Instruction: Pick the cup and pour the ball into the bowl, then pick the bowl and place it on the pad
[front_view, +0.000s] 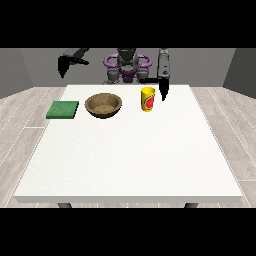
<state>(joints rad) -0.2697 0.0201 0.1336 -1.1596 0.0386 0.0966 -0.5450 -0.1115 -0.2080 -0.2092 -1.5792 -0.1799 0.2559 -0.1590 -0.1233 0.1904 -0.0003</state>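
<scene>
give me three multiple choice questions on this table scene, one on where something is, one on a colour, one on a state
1. Where does the wooden bowl stand on the table?
A. between the green pad and the yellow cup
B. on the pad
C. at the table's near edge

2. What colour is the cup's body?
A. blue
B. yellow
C. white

3. How does the cup stand?
A. tipped over the bowl
B. lying on its side
C. upright on the table

Answers:
1. A, the pad is at the bowl's left and the cup at its right in the view.
2. B, it is yellow with a red mark.
3. C, its open top faces up, and the hand at the view's right hangs beside it.
</scene>
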